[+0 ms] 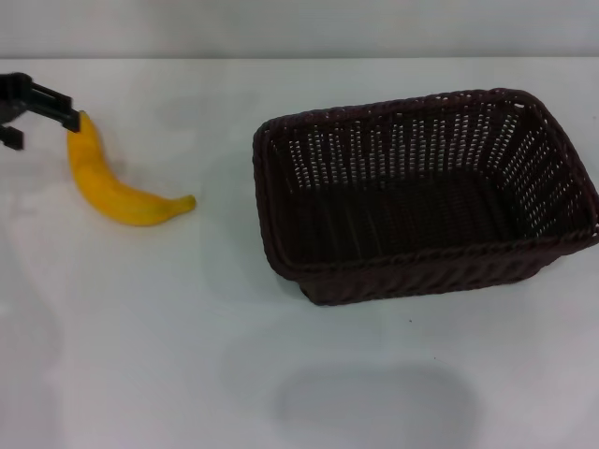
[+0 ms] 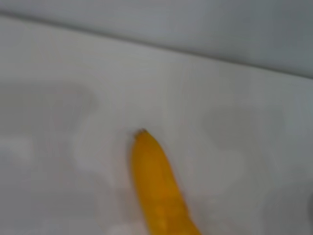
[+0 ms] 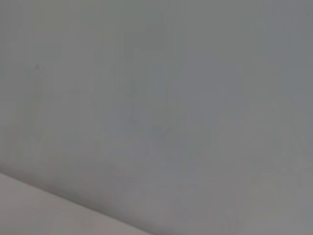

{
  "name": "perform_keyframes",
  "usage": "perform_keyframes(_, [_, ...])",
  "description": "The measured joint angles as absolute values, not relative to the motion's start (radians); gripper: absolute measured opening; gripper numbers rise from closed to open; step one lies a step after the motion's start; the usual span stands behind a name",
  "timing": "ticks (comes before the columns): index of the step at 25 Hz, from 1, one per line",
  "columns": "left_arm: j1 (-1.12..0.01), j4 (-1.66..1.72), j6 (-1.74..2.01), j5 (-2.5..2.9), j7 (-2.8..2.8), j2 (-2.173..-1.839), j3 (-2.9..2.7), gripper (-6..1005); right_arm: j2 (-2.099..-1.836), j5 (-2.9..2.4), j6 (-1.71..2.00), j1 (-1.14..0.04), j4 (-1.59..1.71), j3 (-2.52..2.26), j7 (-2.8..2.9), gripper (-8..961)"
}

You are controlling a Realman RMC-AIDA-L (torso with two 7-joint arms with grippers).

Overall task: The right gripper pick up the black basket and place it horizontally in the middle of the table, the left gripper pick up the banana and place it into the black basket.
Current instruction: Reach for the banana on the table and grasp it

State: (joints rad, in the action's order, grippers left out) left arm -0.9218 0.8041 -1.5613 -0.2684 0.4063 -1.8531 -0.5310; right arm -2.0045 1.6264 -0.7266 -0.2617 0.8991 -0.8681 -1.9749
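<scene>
Where our left gripper [image 1: 67, 120] reaches in from the left edge of the head view, we see its black claw meeting the upper end of the banana [image 1: 108, 181]; it is open, not clamped on the fruit. That banana lies flat on the table [image 1: 187, 355], curving away from the claw toward the black basket [image 1: 426, 196], with a bare strip of white between the two. Our left wrist view shows the banana's tip [image 2: 156, 181] on the tabletop. The basket stands upright, mouth up, lengthwise across the table to the right of centre. We see nothing of our right gripper.
</scene>
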Motion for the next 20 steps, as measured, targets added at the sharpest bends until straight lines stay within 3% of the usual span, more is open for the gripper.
perform_keyframes(12, [-0.932,0.7,-1.577,-0.243,0.162,-1.842,-0.559,875,-2.003,1.844,-0.848,-0.263,0.74,-0.78,-2.354,423])
perform_keyframes(20, [-0.863,0.658,-1.446,-0.253,0.124,-1.868,-0.567,875,-2.004,1.846,-0.848,-0.259,0.712,-0.778,-2.387,424])
